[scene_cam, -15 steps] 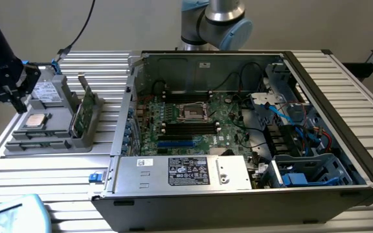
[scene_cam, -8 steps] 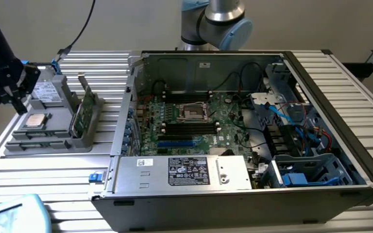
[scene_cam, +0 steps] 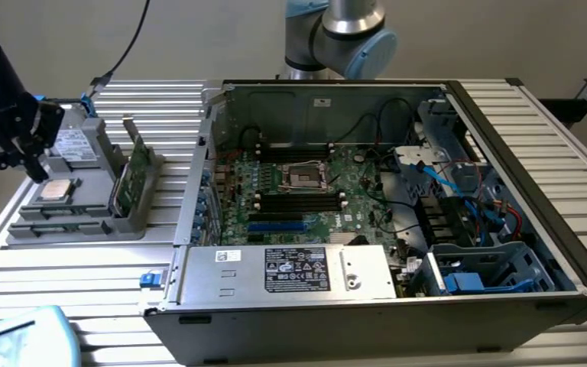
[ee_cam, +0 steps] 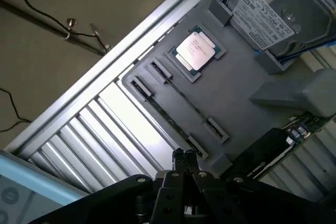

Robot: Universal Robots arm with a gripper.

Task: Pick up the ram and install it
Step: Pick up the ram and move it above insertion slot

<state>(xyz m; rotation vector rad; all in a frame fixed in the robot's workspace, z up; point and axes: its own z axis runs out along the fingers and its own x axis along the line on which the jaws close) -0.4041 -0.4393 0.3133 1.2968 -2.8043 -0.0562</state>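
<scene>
Gripper (ee_cam: 181,162), fingertips pressed together and empty, hovering over the grey tray (ee_cam: 236,93), where the ram (ee_cam: 186,102) appears as a thin edge-on strip just beyond them; probably light, stiff and fragile, best pinched mid-length across its flat faces.

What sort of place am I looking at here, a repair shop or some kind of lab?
Probably a robotics lab bench for computer assembly: a robot arm stands behind an opened computer case, and a grey tray beside it holds a processor chip and a hard drive.
</scene>
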